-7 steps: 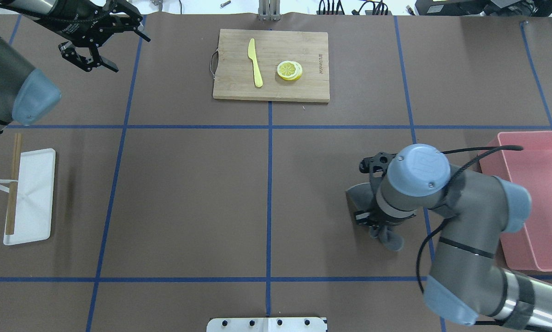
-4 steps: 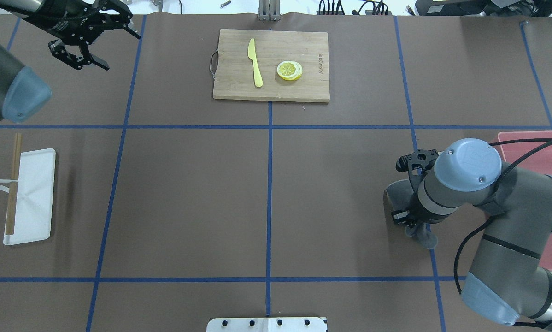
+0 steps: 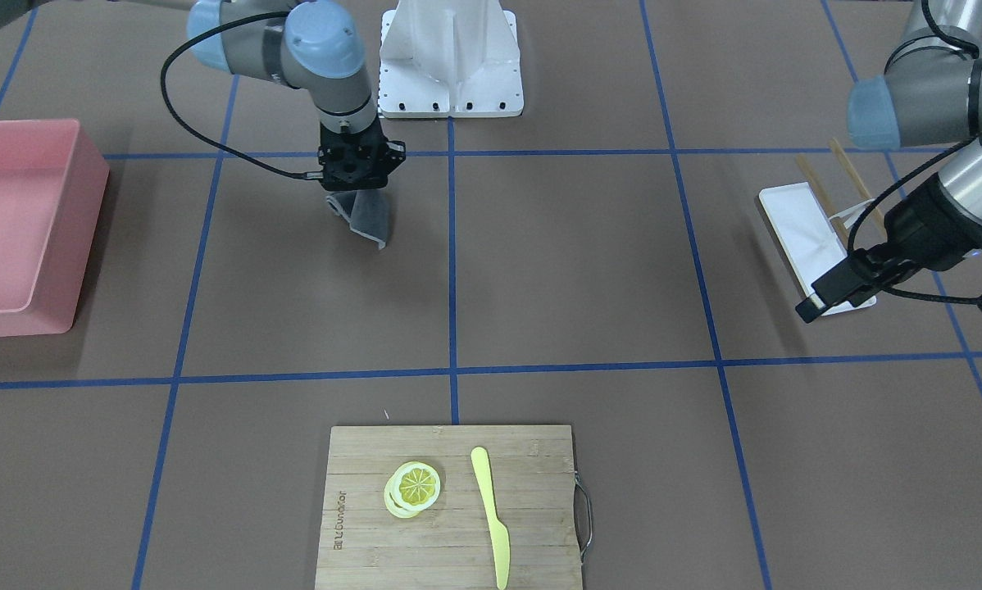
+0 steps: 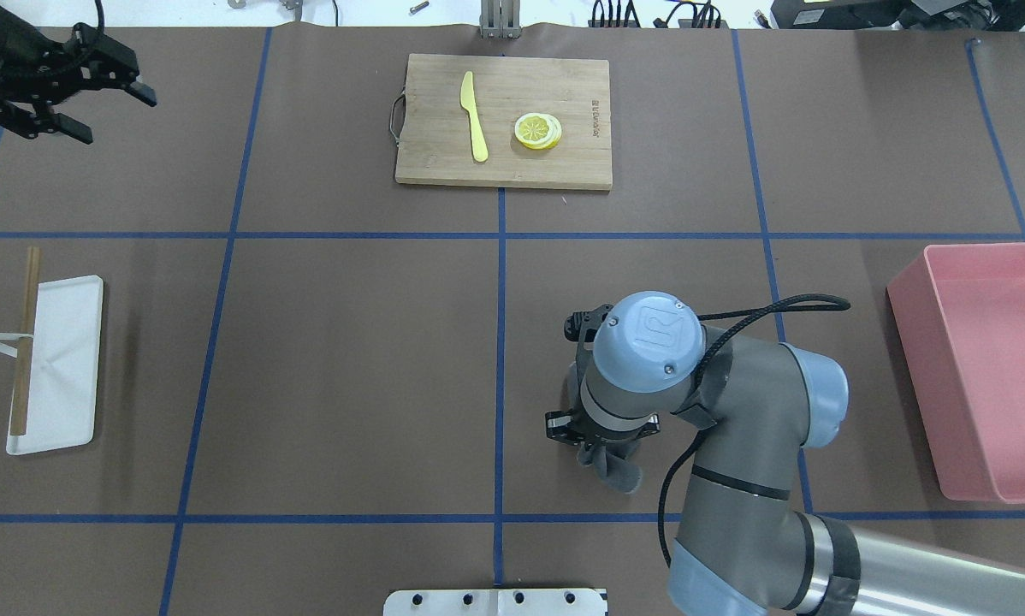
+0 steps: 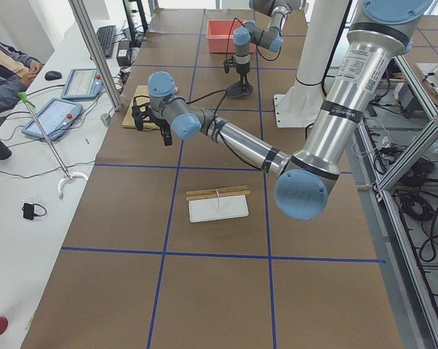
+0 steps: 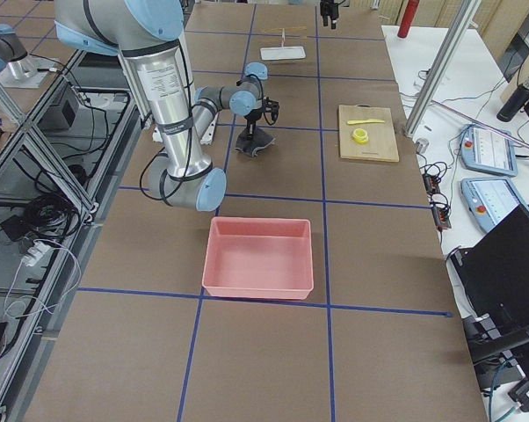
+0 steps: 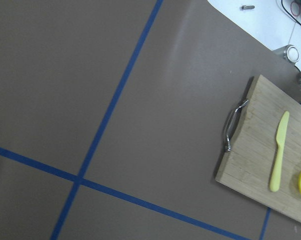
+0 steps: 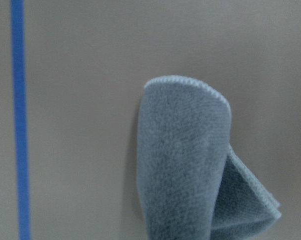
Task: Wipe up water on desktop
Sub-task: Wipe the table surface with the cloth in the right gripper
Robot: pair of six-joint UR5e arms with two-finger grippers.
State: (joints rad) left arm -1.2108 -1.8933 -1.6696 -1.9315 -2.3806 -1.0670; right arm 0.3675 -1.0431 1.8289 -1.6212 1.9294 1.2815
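The desktop (image 4: pixel 350 359) is matte brown with blue tape lines; I see no water on it. My right gripper (image 3: pixel 356 182) points straight down and is shut on a folded grey cloth (image 3: pixel 369 218), whose lower end rests on the desktop. In the overhead view the wrist hides the gripper and only the cloth (image 4: pixel 613 468) sticks out. The right wrist view shows the cloth (image 8: pixel 185 165) lying on brown paper next to a blue line. My left gripper (image 4: pixel 102 109) is open and empty above the far left corner.
A bamboo cutting board (image 4: pixel 581 162) at the far middle carries a yellow knife (image 4: pixel 475 115) and lemon slices (image 4: pixel 537 130). A pink bin (image 4: pixel 983 368) stands at the right edge. A white tray (image 4: pixel 55 364) with chopsticks lies at the left.
My right arm swept the cloth to the right, then back left toward the centre line. My left gripper moved further left toward the far corner, still open.
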